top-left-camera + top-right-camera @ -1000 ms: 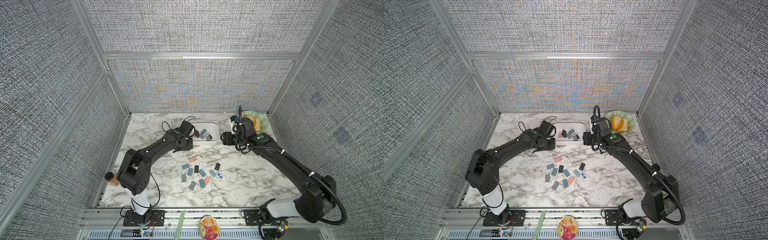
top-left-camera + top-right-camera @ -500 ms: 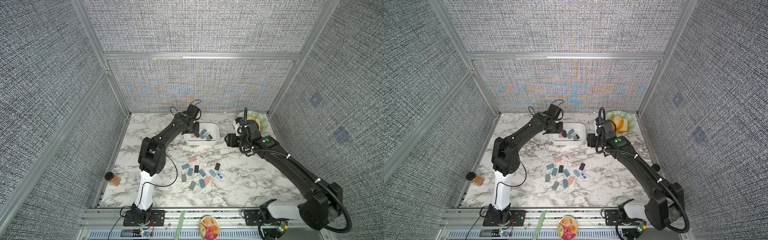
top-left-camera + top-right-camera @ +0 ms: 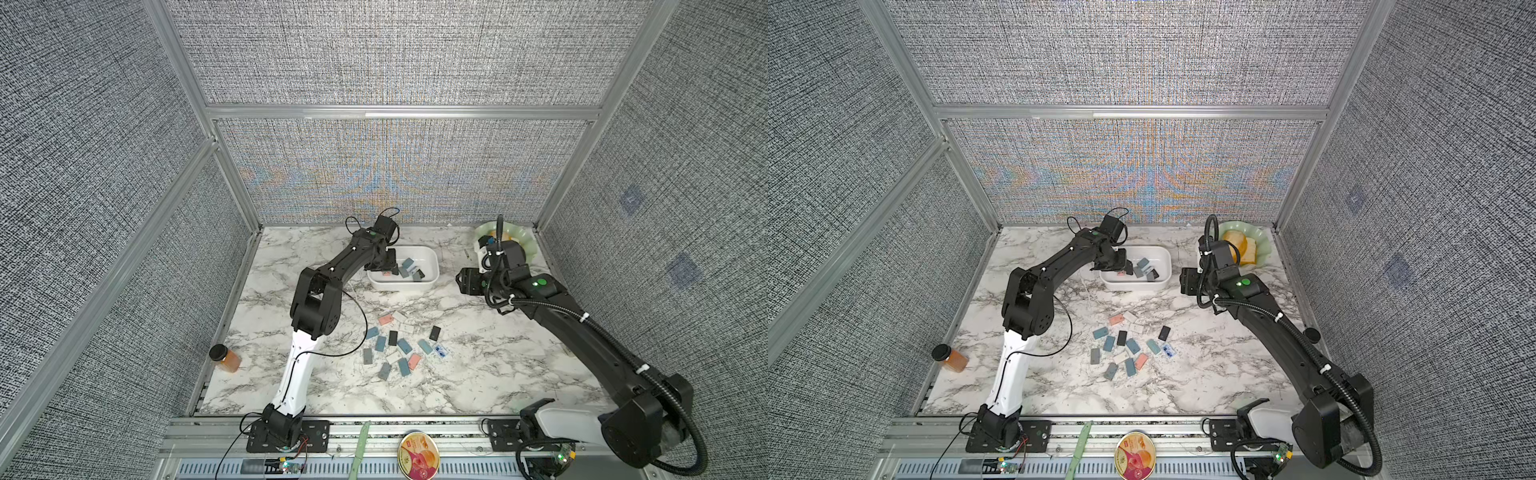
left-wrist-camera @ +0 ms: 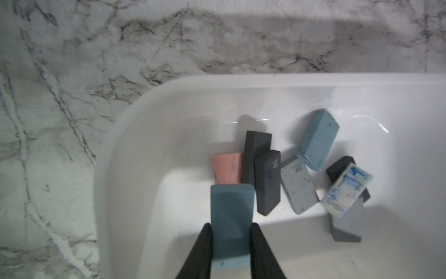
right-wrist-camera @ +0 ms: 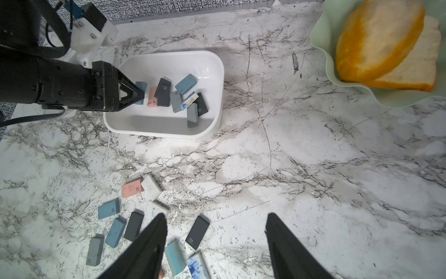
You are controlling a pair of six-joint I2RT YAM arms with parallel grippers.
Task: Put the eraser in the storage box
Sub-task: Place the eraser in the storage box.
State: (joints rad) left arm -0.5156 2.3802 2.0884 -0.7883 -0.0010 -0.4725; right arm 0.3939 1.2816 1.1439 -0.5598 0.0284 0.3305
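Observation:
The storage box (image 3: 400,286) (image 3: 1133,287) is a white low tub at the back middle of the marble table. Several erasers (image 4: 318,139) lie inside it. My left gripper (image 4: 231,225) (image 3: 390,268) is shut on a blue eraser (image 4: 231,210) (image 5: 141,86) and holds it over the box's left end, just above the floor. The right gripper (image 5: 216,222) (image 3: 465,282) hangs open and empty to the right of the box, above the table. Several loose erasers (image 3: 399,345) (image 3: 1129,349) lie in a cluster at mid-table.
A pale green scalloped dish (image 3: 525,245) (image 5: 337,79) holding bread stands in the back right corner. At the table's left edge there is an orange jar (image 3: 226,359). A round tin (image 3: 417,455) lies on the front rail. Panel walls close three sides.
My left gripper has carried the blue eraser from beside the box's left edge to over its inside. The right gripper has drawn back a little to the right.

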